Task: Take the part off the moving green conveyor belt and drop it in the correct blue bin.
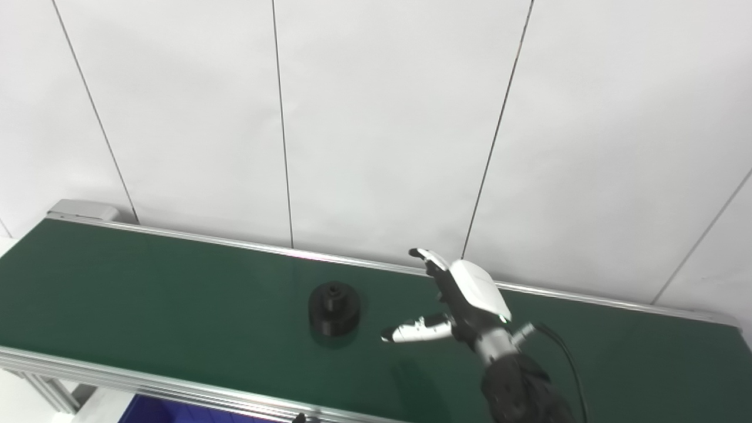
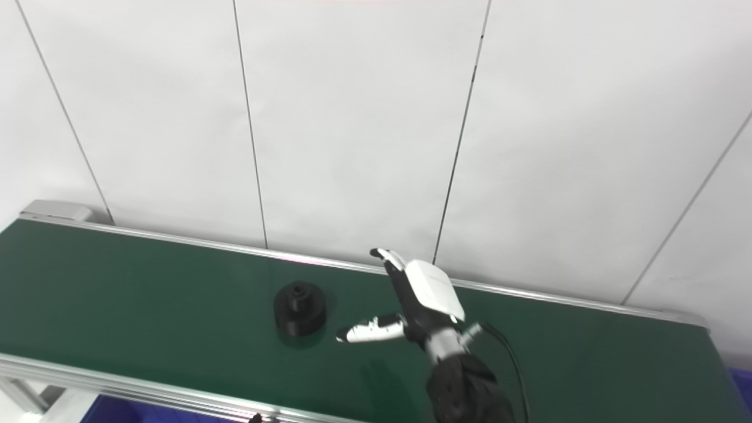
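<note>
A black round part [image 1: 333,308] with a raised hub on top sits on the green conveyor belt [image 1: 147,294], near the belt's middle; it also shows in the right eye view [image 2: 300,307]. My right hand [image 1: 464,299] is open above the belt, just right of the part, with fingers stretched toward the wall and thumb [image 1: 411,330] pointing left toward the part. It touches nothing. The right eye view shows the same hand [image 2: 420,299]. My left hand is not in view.
The belt has silver rails along its far edge [image 1: 352,258] and near edge [image 1: 147,382]. A blue bin [image 1: 153,411] peeks out below the near rail; another blue edge [image 2: 741,382] shows at the right. A white panelled wall stands behind.
</note>
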Controlling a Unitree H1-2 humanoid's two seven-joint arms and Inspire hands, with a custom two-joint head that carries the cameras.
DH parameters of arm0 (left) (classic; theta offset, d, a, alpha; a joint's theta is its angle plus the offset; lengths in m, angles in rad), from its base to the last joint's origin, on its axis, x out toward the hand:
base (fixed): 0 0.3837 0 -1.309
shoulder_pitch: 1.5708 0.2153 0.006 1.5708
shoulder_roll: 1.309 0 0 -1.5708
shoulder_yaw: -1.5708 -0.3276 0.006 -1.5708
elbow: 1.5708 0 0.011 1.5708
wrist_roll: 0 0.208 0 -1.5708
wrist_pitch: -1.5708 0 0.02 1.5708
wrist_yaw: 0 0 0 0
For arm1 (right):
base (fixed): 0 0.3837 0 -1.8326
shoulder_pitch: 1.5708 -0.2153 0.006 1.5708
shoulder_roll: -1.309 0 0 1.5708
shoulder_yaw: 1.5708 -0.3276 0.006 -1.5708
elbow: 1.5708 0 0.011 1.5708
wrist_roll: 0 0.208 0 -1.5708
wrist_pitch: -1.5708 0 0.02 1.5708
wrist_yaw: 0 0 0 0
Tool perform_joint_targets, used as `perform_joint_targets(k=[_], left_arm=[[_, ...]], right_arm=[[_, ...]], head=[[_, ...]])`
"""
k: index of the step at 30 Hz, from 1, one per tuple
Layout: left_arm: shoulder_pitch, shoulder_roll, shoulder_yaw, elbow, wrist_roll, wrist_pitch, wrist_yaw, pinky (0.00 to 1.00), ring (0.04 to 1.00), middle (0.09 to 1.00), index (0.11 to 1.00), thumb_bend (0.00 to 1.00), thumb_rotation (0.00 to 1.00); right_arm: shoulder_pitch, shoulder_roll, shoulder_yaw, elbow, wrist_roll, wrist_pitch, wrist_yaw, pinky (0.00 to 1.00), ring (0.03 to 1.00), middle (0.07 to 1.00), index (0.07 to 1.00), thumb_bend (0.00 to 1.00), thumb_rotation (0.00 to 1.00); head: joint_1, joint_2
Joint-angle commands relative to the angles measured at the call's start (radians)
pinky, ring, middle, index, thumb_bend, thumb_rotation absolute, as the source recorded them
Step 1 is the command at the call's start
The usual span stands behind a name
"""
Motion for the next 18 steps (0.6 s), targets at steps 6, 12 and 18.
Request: perform_joint_targets(k=[6,12,18], left_arm=[[-0.014,-0.068,-0.051,-0.011,0.01,-0.014,0.001,1.0,0.969,1.0,1.0,0.7,0.98],[-0.007,-0.072,-0.064,-0.01,0.018,-0.026,0.002,1.0,0.971,1.0,1.0,0.66,1.0],[0.0,-0.083,-0.073,-0.004,-0.003,-0.032,-0.005,1.0,0.993,1.0,1.0,0.68,0.99]], right_arm=[[-0.189,-0.025,0.108,0.165,-0.087,0.045,0.058,0.58,0.849,0.935,0.914,1.0,0.32],[-0.286,-0.012,0.175,0.32,-0.102,0.044,0.055,0.5,0.799,0.916,0.886,1.0,0.29],[-0.351,-0.01,0.232,0.417,-0.116,0.051,0.072,0.51,0.791,0.91,0.867,1.0,0.18]], head=[[0.007,0.004],[0.01,0.008],[0.017,0.004]])
